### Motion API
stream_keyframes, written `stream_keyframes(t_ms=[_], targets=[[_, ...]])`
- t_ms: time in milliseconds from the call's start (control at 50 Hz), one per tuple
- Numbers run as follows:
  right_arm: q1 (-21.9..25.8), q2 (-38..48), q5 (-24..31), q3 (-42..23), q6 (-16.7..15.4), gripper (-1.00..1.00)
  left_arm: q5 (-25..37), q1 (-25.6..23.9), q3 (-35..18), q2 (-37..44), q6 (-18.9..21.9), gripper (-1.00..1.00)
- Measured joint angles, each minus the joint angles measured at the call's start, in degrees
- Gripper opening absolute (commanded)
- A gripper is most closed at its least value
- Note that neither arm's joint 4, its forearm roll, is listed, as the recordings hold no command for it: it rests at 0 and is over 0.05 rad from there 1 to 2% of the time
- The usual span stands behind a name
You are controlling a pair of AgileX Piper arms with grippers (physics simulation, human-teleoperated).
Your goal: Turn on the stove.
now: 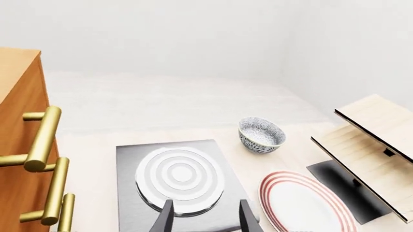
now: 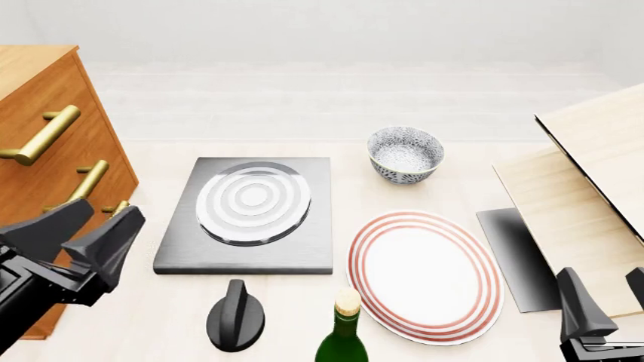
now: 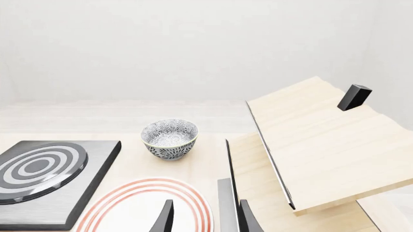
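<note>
The stove (image 2: pixel 191 249) is a dark grey slab with a silver ringed burner (image 2: pixel 252 202), left of the table's middle. Its separate black round knob (image 2: pixel 235 315) stands on the table just in front of the slab. My left gripper (image 2: pixel 86 232) is open and empty, left of the slab and knob, by the cabinet. In the left wrist view its fingers (image 1: pixel 164 220) frame the burner (image 1: pixel 181 176); the knob is out of that view. My right gripper (image 2: pixel 608 298) is open and empty at the front right, far from the knob. The right wrist view shows the slab (image 3: pixel 90 183).
A wooden cabinet (image 2: pixel 41 151) with brass handles stands at the left. A red-ringed white plate (image 2: pixel 424 275) lies right of the stove, and a patterned bowl (image 2: pixel 405 154) behind it. A green bottle (image 2: pixel 345 335) stands right of the knob. A tilted wooden shelf (image 2: pixel 589 188) is at the right.
</note>
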Motion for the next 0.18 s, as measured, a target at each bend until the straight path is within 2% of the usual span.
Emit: stream_keyframes(t_ms=[180], targets=[[0.0, 0.0, 0.0, 0.0, 0.01, 1.0, -1.8, -1.59, 1.94, -7.12, -2.04, 1.0]])
